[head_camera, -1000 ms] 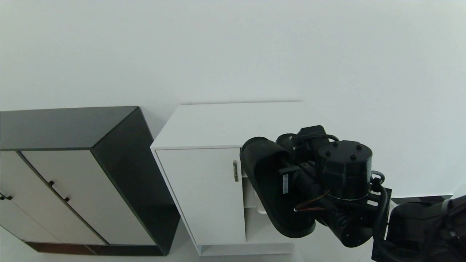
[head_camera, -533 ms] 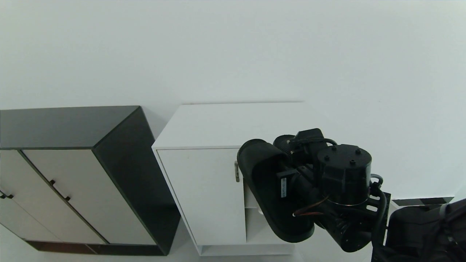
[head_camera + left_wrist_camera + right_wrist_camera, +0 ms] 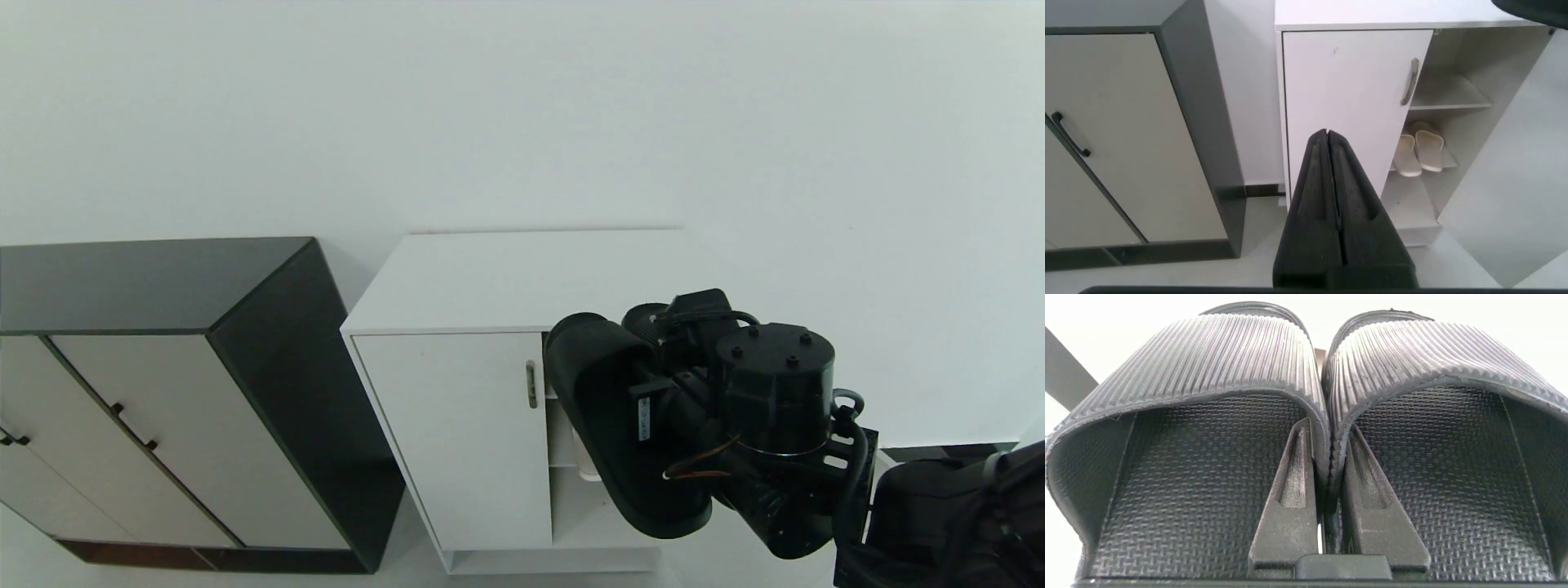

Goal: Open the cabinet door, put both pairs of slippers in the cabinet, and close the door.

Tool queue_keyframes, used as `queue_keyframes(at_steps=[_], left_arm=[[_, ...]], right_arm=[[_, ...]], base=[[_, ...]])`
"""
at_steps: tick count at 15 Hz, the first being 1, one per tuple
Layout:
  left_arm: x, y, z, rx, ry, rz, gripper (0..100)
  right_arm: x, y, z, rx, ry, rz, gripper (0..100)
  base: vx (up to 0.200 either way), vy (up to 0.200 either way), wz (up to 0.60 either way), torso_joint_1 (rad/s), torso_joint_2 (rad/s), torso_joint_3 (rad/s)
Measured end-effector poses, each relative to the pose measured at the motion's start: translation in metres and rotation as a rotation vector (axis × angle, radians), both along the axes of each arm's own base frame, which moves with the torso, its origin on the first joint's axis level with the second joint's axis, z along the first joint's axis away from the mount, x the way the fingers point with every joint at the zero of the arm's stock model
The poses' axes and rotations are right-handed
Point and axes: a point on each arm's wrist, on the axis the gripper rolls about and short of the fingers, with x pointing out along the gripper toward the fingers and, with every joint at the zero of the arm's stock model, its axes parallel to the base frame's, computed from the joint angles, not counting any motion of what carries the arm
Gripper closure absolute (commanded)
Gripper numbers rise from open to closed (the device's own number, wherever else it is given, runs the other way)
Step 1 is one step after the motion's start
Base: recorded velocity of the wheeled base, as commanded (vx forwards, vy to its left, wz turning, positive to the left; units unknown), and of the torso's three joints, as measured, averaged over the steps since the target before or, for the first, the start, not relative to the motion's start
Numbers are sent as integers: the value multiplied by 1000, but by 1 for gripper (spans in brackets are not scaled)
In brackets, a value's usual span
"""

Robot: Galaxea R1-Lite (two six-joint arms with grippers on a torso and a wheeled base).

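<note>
White wall; white cabinet (image 3: 457,425), right side open, frame centre. Black slippers (image 3: 620,433) lower right before the opening, long axis upper-left to lower-right, straps uppermost, pinched by right gripper (image 3: 1327,433). Left gripper (image 3: 1327,135) clenched, empty.

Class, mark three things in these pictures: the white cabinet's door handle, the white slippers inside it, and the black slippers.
door handle (image 3: 1409,81), left wrist view, middle of the bar.
white slippers (image 3: 1408,155), left wrist view, the slipper nearer the handle.
black slippers (image 3: 1208,392), right wrist view, ribbed strap of one slipper.
</note>
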Motion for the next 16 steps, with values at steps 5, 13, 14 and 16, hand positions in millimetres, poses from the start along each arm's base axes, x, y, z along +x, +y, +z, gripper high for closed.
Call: queue_keyframes(at_steps=[5, 13, 14, 16], left_arm=[[0, 0, 0, 0, 0, 0, 100], [0, 0, 0, 0, 0, 0, 100], [0, 0, 0, 0, 0, 0, 100], [0, 0, 0, 0, 0, 0, 100]], right_arm=[[0, 0, -1, -3, 3, -2, 100], [2, 1, -4, -2, 1, -2, 100], [2, 2, -5, -3, 1, -2, 100], [3, 2, -6, -6, 3, -4, 100]], base=[[0, 0, 0, -218, 511, 288], [0, 0, 0, -209, 531, 320], [0, 0, 0, -188, 505, 320], [0, 0, 0, -176, 495, 320]])
